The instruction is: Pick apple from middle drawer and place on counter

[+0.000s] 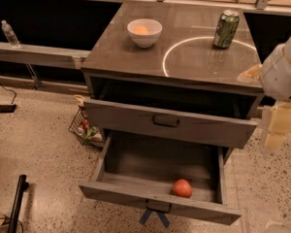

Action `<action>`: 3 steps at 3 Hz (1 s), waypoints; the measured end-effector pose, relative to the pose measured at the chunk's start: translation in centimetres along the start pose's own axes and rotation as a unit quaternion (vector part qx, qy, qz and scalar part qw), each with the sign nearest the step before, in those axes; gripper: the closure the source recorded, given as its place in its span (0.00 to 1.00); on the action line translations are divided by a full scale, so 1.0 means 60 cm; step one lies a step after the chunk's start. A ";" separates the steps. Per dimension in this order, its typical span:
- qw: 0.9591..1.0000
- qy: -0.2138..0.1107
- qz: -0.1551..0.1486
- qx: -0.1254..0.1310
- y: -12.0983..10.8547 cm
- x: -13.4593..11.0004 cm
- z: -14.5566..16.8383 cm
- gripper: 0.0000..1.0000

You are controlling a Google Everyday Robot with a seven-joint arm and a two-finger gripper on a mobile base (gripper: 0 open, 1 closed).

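The middle drawer [131, 195] is seen pulled wide open, its dark handle [158, 207] set above two crossed blue strips [153, 217]. The apple [182, 188] is found inside it, resting on the drawer floor against the front wall, right of centre. Above, a second grey drawer [126, 116] is drawn out only slightly. On the counter [116, 55] a white bowl [144, 32] is placed near the far left corner with a pale-orange fruit [140, 29] in it, and a green can [226, 28] is stood upright at the far edge of the thin white ring [164, 62]. The gripper [276, 127] is held off the cabinet's right side, beside the right end of the upper drawer and well apart from the apple — it is spread wide open.
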State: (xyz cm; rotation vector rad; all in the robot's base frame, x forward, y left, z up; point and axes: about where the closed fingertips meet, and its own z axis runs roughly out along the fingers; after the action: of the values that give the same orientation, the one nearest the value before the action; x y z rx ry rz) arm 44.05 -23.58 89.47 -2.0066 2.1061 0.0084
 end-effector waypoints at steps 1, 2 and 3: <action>0.992 -0.013 -0.106 -0.074 0.034 0.044 0.118 0.00; 0.975 0.015 -0.208 -0.077 0.055 0.070 0.184 0.00; 0.964 0.017 -0.255 -0.076 0.054 0.071 0.189 0.00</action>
State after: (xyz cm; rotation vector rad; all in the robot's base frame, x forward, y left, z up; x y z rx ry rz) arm 42.56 -25.74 77.18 -2.5992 1.5842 0.0488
